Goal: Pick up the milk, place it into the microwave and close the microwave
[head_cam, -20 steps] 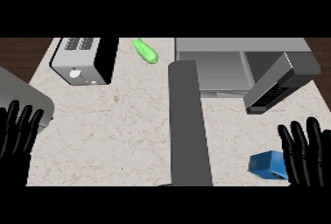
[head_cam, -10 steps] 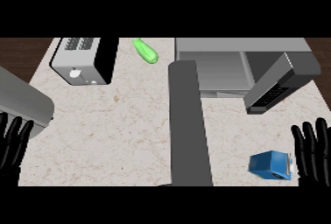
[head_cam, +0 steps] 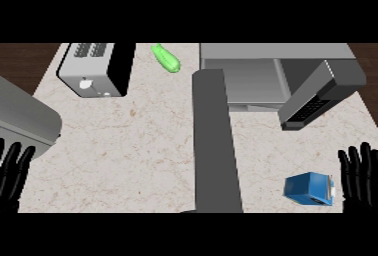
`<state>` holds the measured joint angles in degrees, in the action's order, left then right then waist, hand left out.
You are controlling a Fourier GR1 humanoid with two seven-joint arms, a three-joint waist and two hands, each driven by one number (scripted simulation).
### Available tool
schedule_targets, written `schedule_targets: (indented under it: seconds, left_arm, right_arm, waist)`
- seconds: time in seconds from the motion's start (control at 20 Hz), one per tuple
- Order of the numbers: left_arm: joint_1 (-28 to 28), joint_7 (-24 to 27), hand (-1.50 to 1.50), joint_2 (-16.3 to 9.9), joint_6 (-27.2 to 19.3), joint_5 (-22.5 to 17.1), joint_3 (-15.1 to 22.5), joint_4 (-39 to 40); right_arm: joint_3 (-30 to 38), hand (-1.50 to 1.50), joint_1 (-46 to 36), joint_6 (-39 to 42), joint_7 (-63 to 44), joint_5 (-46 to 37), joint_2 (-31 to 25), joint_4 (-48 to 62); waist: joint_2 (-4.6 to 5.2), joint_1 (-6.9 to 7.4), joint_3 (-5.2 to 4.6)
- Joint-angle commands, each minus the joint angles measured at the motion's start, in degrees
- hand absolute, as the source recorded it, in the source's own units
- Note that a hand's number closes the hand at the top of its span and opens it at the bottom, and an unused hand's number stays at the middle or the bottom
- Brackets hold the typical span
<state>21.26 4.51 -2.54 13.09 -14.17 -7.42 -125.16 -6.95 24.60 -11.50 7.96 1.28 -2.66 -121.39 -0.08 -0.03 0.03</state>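
Both hands dropped lower vs earlier; right hand w/ straight, released fingers sits just right of milk. Left hand likewise released, far left. Milk carton lies well below microwave, door open. Prob. light, stiff, smooth; take by flat sides.

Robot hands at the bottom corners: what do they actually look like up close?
Each robot hand is solid black, with long, slim, straight fingers like a glove. The left robot hand shows at the lower left edge, the right robot hand at the lower right. No cables, markings or sleeves are visible, and the forearms are out of sight.
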Motion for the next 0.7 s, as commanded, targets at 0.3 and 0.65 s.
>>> schedule_targets:
  seconds: [0.3, 0.65]
  left_arm:
    - [2.1, 4.7, -1.5, 1.1, 3.4, 1.1, -0.8, 3.0]
    - [2.3, 3.1, -1.5, 0.4, 4.7, -0.8, -1.7, 1.3]
  right_arm:
    - [10.7, -1.5, 2.1, 5.8, 13.4, 6.8, -1.8, 15.0]
    - [10.7, -1.5, -2.2, 8.0, 19.1, 4.9, -0.7, 25.8]
  waist:
    - [0.02, -0.01, 0.0]
    - [0.05, 0.13, -0.02]
